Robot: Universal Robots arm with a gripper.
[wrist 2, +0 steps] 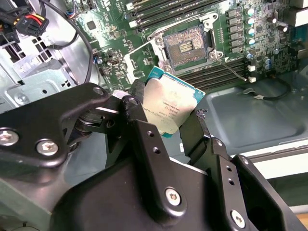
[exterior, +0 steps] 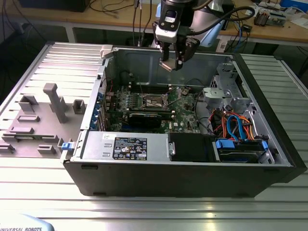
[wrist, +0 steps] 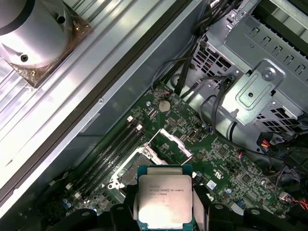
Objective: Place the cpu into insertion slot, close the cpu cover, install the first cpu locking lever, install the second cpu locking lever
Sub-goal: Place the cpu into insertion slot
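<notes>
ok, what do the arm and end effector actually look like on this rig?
Arm: pale grey link, black wrist section, a silver-and-black camera box mounted on it, black cables looping beside it. End effector: matte black, flat-sided bar-link fingers joined by silver hex-socket bolts. I can make out no markings on it.

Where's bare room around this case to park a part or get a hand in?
Free: table strip in front of the case, and table at the exterior view's right of it. Crowded: fixtures on the exterior view's left, cables by the drive bay, and over the insertion slot, where the jaws hold the cpu.
</notes>
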